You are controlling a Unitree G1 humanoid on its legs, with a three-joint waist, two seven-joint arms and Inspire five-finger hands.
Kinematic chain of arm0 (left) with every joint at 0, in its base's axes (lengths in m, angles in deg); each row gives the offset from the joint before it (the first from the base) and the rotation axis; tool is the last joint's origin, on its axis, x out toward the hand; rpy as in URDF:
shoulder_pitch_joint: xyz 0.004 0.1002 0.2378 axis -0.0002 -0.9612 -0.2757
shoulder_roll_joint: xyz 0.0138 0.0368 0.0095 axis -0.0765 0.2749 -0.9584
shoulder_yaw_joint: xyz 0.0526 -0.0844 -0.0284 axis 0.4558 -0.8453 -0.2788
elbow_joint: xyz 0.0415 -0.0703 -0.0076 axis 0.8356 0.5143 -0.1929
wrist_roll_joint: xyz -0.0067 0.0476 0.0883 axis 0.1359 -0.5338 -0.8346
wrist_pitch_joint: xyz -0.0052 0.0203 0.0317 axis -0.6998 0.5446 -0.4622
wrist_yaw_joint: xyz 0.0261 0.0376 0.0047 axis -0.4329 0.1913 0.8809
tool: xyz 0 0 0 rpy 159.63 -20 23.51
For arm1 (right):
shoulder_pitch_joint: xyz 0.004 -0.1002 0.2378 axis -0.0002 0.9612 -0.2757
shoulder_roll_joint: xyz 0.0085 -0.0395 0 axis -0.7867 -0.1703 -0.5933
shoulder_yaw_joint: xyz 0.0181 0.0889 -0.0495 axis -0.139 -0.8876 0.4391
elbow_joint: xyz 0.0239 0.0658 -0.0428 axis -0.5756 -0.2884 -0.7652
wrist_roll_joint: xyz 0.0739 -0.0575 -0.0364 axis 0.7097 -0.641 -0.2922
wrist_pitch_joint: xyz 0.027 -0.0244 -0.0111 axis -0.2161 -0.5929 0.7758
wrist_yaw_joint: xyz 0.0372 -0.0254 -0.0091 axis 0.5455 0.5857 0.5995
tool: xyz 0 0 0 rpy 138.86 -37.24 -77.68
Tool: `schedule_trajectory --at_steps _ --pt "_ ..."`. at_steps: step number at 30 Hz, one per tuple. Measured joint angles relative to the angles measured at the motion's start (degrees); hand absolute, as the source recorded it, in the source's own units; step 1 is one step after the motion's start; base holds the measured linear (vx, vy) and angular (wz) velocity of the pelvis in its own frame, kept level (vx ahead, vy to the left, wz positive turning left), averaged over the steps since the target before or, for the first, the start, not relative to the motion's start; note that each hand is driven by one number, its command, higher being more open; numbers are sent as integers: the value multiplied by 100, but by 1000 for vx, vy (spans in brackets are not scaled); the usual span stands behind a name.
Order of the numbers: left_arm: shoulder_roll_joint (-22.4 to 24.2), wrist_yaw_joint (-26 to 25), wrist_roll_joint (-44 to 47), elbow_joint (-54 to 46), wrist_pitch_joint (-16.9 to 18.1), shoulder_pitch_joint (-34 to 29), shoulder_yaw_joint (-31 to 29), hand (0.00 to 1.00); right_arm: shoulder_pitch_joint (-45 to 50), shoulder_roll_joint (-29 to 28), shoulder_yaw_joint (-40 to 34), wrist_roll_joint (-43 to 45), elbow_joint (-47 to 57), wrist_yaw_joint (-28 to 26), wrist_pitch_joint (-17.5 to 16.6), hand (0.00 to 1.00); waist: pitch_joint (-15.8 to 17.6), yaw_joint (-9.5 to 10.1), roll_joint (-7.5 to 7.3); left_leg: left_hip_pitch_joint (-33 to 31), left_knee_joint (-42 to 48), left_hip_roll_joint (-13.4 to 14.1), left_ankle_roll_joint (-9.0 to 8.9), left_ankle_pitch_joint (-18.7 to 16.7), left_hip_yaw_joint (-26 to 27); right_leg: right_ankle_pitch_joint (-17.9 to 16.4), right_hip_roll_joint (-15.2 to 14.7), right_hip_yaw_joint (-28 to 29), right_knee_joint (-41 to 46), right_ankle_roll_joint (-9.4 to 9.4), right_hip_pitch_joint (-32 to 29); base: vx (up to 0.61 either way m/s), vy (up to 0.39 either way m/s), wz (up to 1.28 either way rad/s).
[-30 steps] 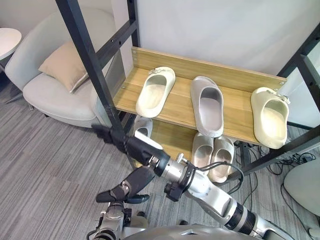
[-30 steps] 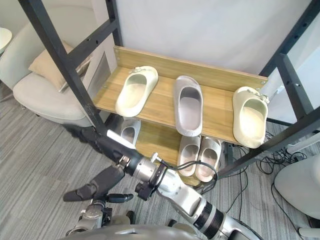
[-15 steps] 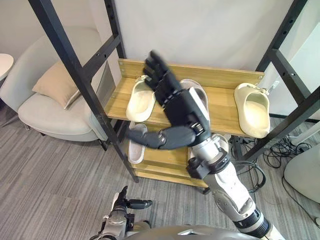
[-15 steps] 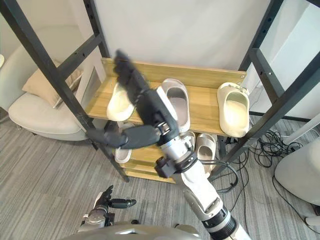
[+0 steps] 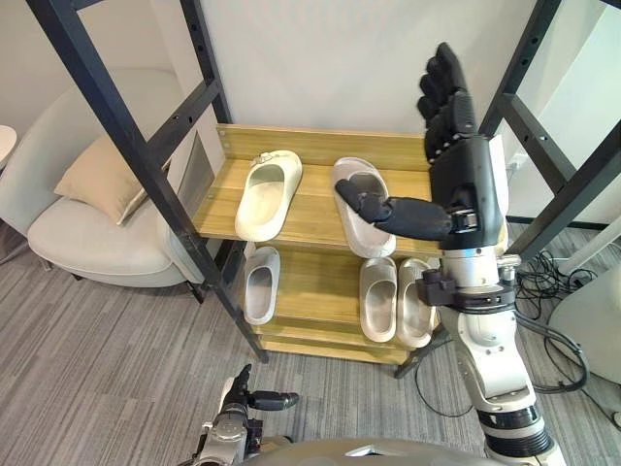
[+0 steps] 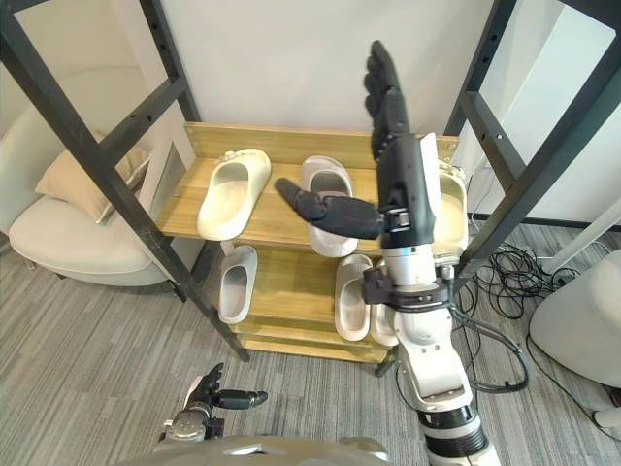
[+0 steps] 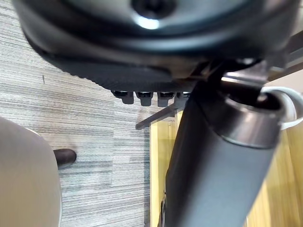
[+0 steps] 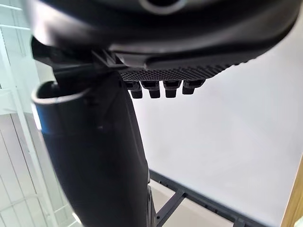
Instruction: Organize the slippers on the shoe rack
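A wooden shoe rack (image 5: 312,212) with a black metal frame holds several slippers. On the top shelf lie a cream slipper (image 5: 264,192) and a grey slipper (image 5: 355,212). A second cream slipper (image 6: 449,216) is mostly hidden behind my right hand. On the lower shelf are a single grey slipper (image 5: 260,283) and a pale pair (image 5: 378,296) (image 5: 417,303). My right hand (image 5: 466,180) is raised in front of the rack's right side, open and holding nothing. My left hand (image 5: 248,399) hangs low near the floor, open and empty.
A light armchair (image 5: 92,238) with a beige cushion (image 5: 97,175) stands left of the rack. A slanting black frame post (image 5: 146,165) crosses in front of it. Cables (image 5: 555,291) lie on the carpet at the right, beside a white rounded object (image 5: 594,330).
My right hand has swung from the middle of the rack to its right side and risen, still open. The camera view has shifted. The left hand stays low.
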Motion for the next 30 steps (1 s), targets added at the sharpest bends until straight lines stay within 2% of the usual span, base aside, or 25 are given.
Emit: schedule_trajectory --at_steps 5,10,20,30 --pt "2 96 -2 -2 -1 -6 -3 100 0 237 -488 -387 -251 73 95 100 -8 -23 14 0 -32 -1 1 1 4 1 5 2 -17 1 2 0 0 0" --pt "4 123 -2 0 -1 -8 -4 100 -1 273 -644 -463 -644 118 251 100 -12 -23 19 1 -40 -10 1 0 4 6 8 2 -31 7 -2 0 0 0" --pt "-14 240 0 -2 0 -8 -10 100 -34 815 -661 -718 -1623 123 516 100 5 -22 -8 -41 -71 -33 2 0 -5 56 5 -5 -159 53 -9 0 0 0" --pt "-38 257 0 -29 30 -8 -18 100 -430 959 -463 -832 -2342 110 566 100 27 -20 -46 -160 -71 -40 4 2 -63 63 3 -45 -169 61 -100 -2 -2 1"
